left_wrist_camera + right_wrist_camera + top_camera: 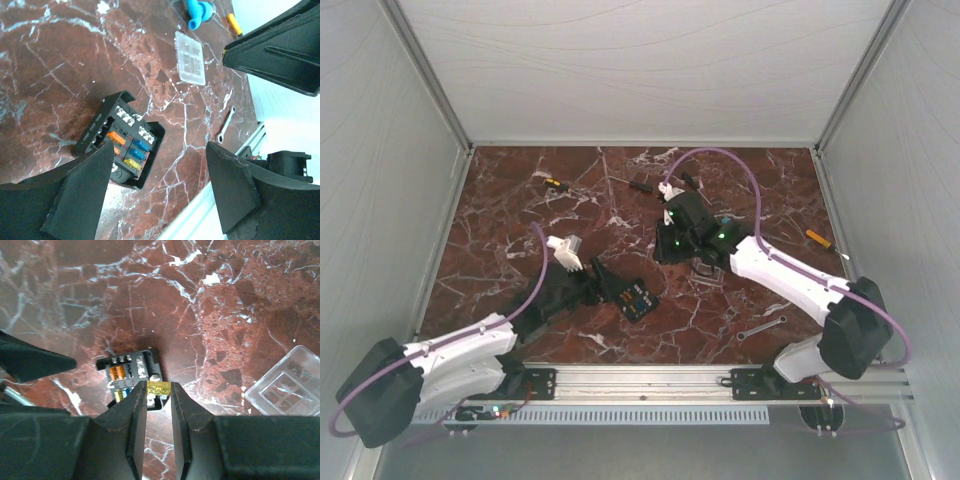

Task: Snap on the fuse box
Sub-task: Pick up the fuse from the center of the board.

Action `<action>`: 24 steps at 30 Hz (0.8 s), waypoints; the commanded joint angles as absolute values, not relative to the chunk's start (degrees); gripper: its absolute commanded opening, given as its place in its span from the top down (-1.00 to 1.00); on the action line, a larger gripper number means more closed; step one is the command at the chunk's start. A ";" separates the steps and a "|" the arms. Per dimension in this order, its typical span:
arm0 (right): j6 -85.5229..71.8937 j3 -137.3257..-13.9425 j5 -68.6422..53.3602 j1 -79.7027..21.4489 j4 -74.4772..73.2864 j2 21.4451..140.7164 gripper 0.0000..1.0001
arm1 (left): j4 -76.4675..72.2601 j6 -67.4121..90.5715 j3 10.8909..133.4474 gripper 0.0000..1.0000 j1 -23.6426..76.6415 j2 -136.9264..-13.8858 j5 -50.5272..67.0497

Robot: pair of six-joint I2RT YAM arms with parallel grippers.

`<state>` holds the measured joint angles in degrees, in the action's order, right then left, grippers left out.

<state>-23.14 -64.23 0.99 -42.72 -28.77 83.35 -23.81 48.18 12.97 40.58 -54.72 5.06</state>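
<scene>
Near my left gripper [160,150], spread wide, the fuse box [640,298] sits uncovered; its lid [708,270] lies off at two o'clock; my right gripper [159,391] pinches a yellow fuse [157,386].

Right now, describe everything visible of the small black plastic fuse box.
The small black plastic fuse box is squarish and open-topped, no lid on it. Inside sit rows of orange, blue and yellow fuses beside silvery terminals. It lies on the red marble table, turned diagonal to the table's edge. Its clear square plastic lid lies apart. The open left gripper is at it; one finger overlaps its near corner, contact unclear.
</scene>
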 commanded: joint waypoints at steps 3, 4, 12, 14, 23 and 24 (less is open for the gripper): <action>-29.39 -60.55 -0.09 -43.99 -22.05 76.42 0.83 | -32.18 40.35 18.83 -0.40 45.81 -55.92 -3.17; -30.19 -59.98 -0.01 -44.14 -21.29 75.55 0.83 | -33.24 39.34 19.34 -0.36 46.86 -56.46 -4.03; -35.68 -54.75 0.49 -45.09 -15.01 70.00 0.85 | -42.20 34.99 21.62 -0.06 51.41 -63.01 -6.94; -36.43 -54.06 0.43 -45.13 -14.45 69.26 0.84 | -43.34 34.13 22.19 -0.02 51.95 -64.20 -7.15; -39.29 -51.59 0.00 -45.33 -12.76 67.87 0.84 | -47.40 30.85 23.96 0.22 52.36 -67.53 -6.19; -39.40 -51.45 0.00 -45.28 -12.62 67.79 0.84 | -47.53 30.63 24.18 0.22 52.42 -67.80 -5.71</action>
